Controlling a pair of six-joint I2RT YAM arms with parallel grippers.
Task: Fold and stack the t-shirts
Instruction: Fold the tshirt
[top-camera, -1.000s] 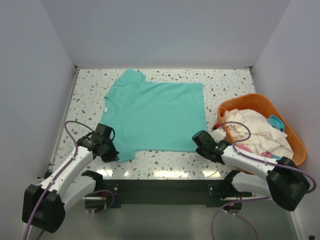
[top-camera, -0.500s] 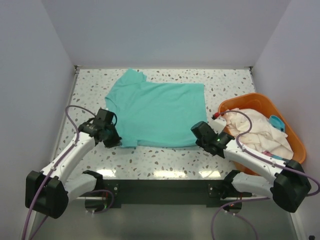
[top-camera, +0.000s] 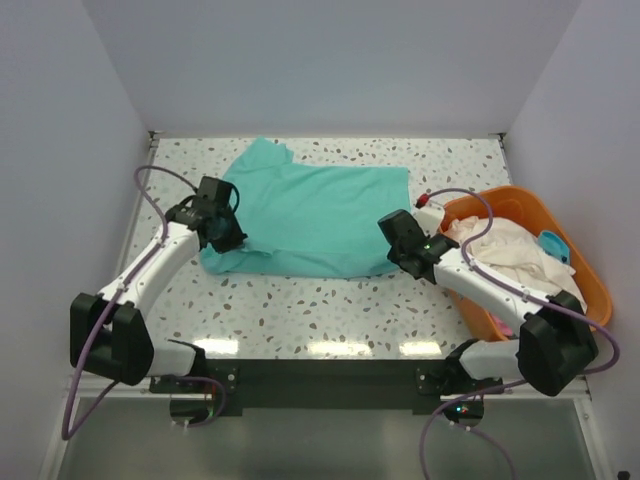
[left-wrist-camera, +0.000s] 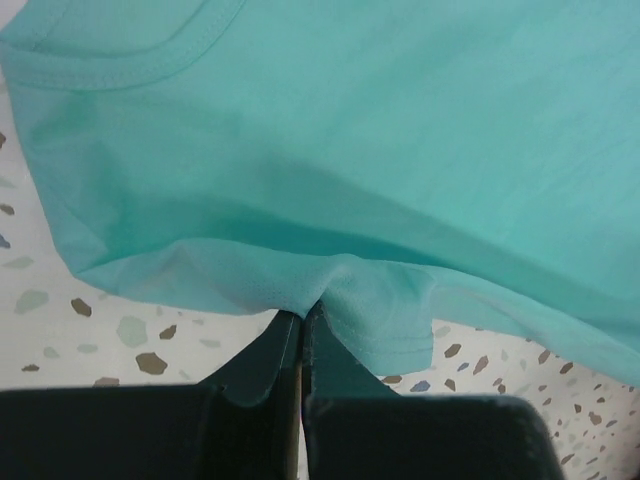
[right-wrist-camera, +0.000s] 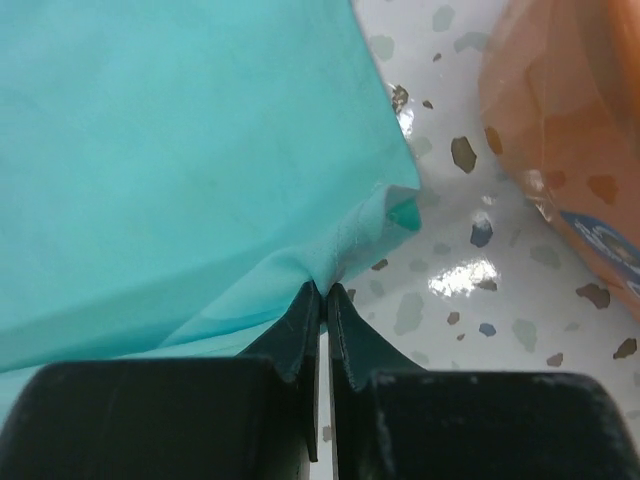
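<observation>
A teal t-shirt (top-camera: 315, 215) lies spread on the speckled table, its near part doubled back over the rest. My left gripper (top-camera: 226, 240) is shut on the shirt's near left edge, beside the sleeve; the left wrist view shows the cloth (left-wrist-camera: 330, 200) pinched at the tips (left-wrist-camera: 303, 315). My right gripper (top-camera: 394, 247) is shut on the near right corner; the right wrist view shows the cloth (right-wrist-camera: 200, 150) bunched between the tips (right-wrist-camera: 324, 290). Cream-white shirts (top-camera: 510, 265) with a bit of pink and light blue lie heaped in the orange basket (top-camera: 510, 203).
The orange basket stands at the right of the table, close to my right arm, and shows in the right wrist view (right-wrist-camera: 560, 110). White walls enclose the table on the left, back and right. Bare speckled table (top-camera: 320, 315) lies in front of the shirt.
Both grippers have carried the shirt's near edge away from the arm bases, toward the back. The near part now lies folded over the rest, and the shirt looks shorter.
</observation>
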